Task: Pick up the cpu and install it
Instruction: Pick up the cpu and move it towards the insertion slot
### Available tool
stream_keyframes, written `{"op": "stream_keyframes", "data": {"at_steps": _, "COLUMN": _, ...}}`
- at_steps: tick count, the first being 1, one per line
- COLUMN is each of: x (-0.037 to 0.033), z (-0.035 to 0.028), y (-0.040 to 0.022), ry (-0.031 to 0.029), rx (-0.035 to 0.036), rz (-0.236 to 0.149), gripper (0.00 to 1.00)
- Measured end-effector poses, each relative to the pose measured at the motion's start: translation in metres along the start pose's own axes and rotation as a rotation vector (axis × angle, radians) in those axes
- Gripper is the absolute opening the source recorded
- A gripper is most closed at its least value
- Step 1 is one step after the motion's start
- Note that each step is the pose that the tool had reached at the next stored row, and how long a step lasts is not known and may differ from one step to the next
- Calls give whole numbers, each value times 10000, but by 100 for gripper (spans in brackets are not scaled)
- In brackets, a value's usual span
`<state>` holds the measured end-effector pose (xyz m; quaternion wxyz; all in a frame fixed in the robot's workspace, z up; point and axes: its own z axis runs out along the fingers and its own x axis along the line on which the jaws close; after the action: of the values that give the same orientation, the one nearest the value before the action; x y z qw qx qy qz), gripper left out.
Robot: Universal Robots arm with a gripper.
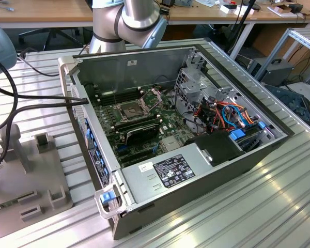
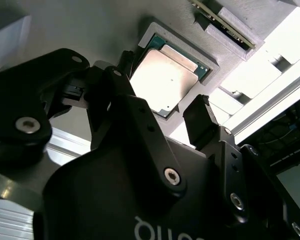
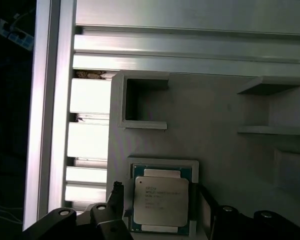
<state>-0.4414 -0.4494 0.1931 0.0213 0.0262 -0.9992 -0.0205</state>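
Note:
The cpu is a small pale metallic square lying flat in a shallow grey recessed holder. In the second wrist view the cpu shines brightly inside that same holder. My gripper hangs just over it, open, with one dark finger on each side of the chip. The second wrist view shows the gripper with its fingertips apart and not touching the chip. The dark cpu socket sits on the motherboard inside the open computer case, its metal frame hinged up.
The holder belongs to a grey fixture plate with raised blocks, at the exterior view's left of the case. Black cables run across above it. Inside the case are memory modules, a power supply and coloured wiring. Ribbed aluminium table surrounds everything.

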Motion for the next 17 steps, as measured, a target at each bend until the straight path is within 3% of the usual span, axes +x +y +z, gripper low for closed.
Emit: {"op": "stream_keyframes", "data": {"at_steps": 17, "x": -1, "z": 26, "y": 7, "ry": 0, "rx": -1, "rz": 1, "gripper": 68}}
